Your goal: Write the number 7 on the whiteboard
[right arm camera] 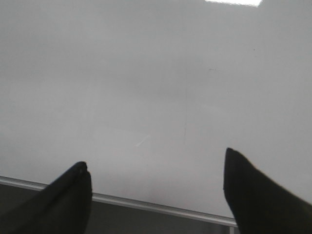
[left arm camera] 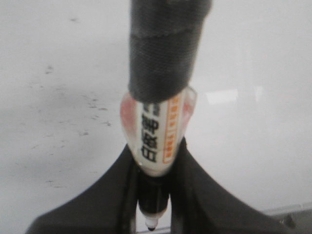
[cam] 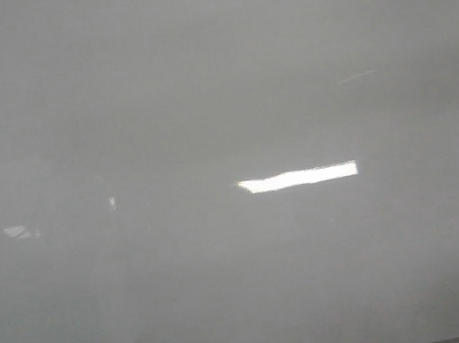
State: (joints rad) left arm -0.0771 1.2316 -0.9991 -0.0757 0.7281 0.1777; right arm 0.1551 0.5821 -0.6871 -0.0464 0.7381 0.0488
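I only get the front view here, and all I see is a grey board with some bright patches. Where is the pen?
Observer: The marker shows in the left wrist view, clamped in the left end effector, cap off, tip toward the whiteboard.
Operator: And the other arm?
Observer: The right end effector is open and holds nothing, with its fingers spread over the board's lower edge.
Operator: Is the 7 written anywhere?
Observer: No 7 in any view; the left wrist view shows only faint dark smudges on the board.
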